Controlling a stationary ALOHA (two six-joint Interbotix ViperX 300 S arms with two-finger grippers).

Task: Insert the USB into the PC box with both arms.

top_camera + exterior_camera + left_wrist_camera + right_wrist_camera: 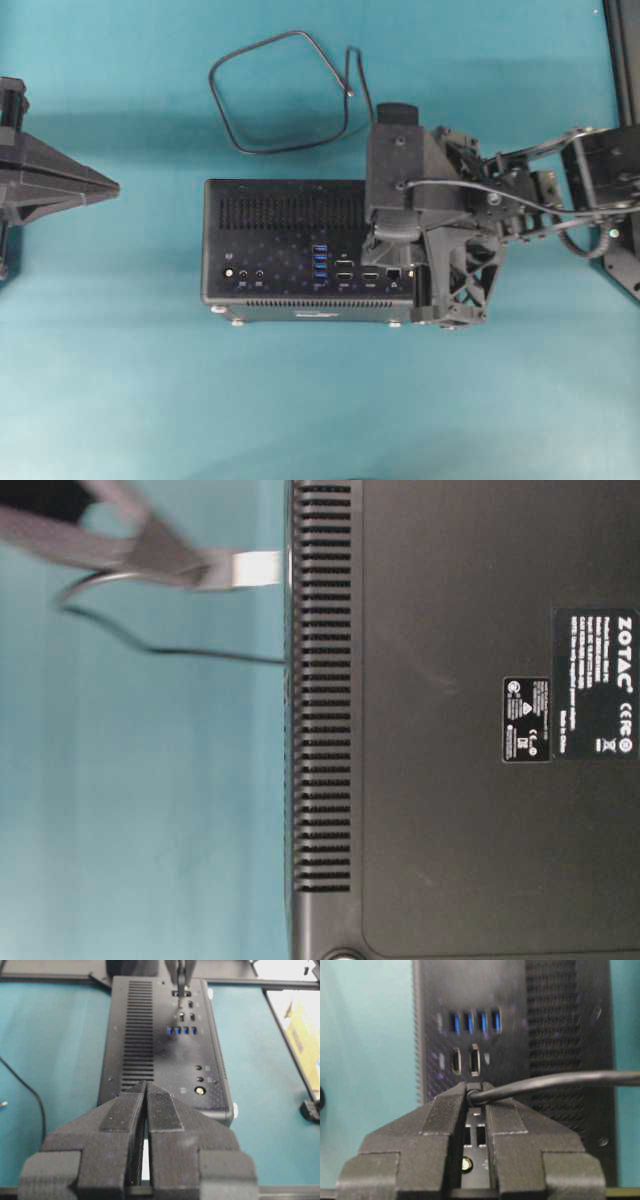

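Right gripper [475, 1097] pinches USB [555, 1081] plug above PC box [485, 990]. Plug could miss blue ports [474, 1021]. Left gripper [146, 1092] clenched, empty, away from box.

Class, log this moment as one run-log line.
right claw: shut on USB | over PC box | left claw: shut, idle
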